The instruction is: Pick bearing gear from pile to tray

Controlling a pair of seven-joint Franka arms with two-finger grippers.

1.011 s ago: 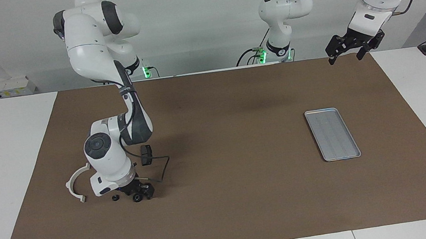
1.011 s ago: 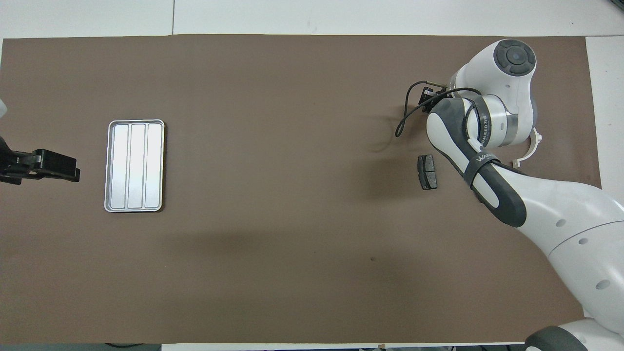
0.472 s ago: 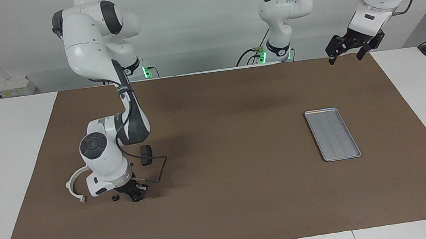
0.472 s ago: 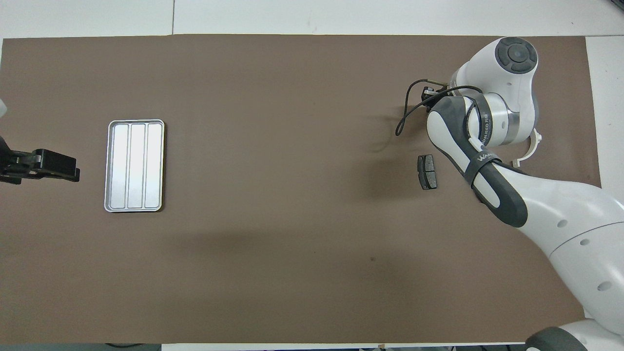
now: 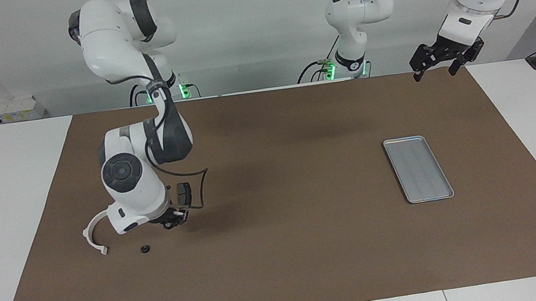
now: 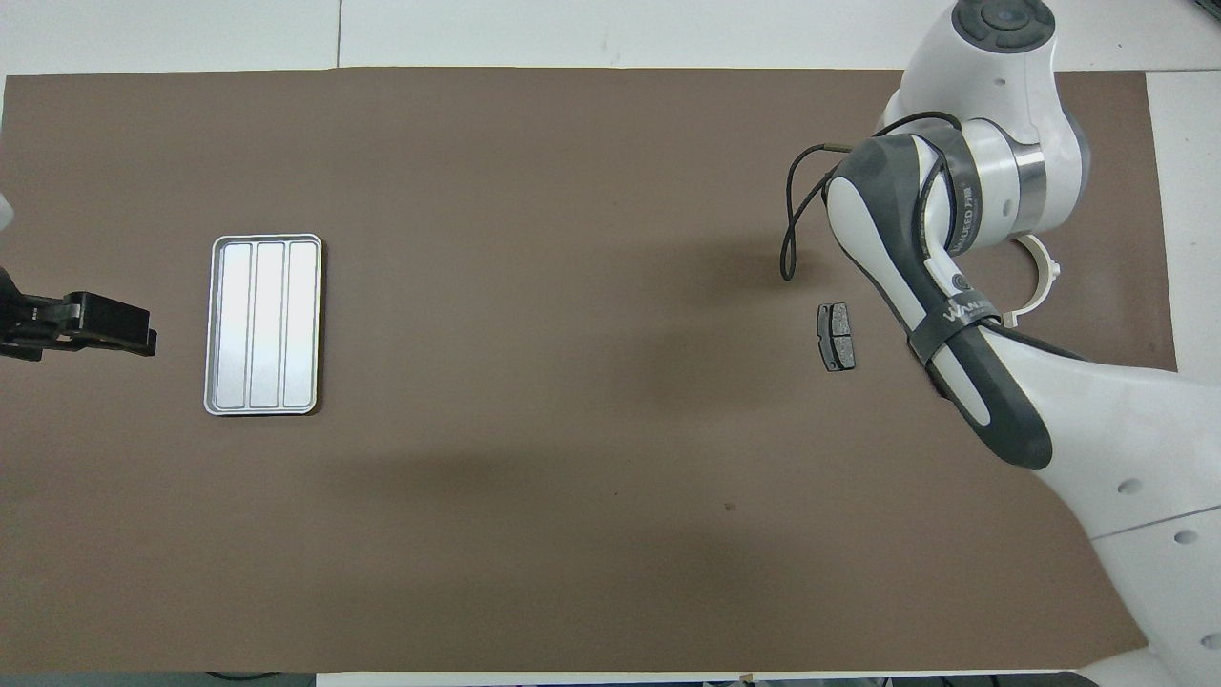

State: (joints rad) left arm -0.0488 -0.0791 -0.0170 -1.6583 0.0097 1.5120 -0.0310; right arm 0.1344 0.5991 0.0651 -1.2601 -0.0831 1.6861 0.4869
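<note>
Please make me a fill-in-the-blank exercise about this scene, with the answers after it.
1. The ___ gripper hangs above the mat, shut on a black gear.
2. A loose gear lies beside the white ___.
3. The brake pad lies ___ to the robots than the loose gear.
4. The left gripper waits with jaws ___.
Answers: right; bracket; nearer; open.

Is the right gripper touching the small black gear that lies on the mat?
Apart. The facing view shows the right gripper raised above the mat, with bare brown mat between it and the small black gear, which lies alone beside the white bracket.
</note>
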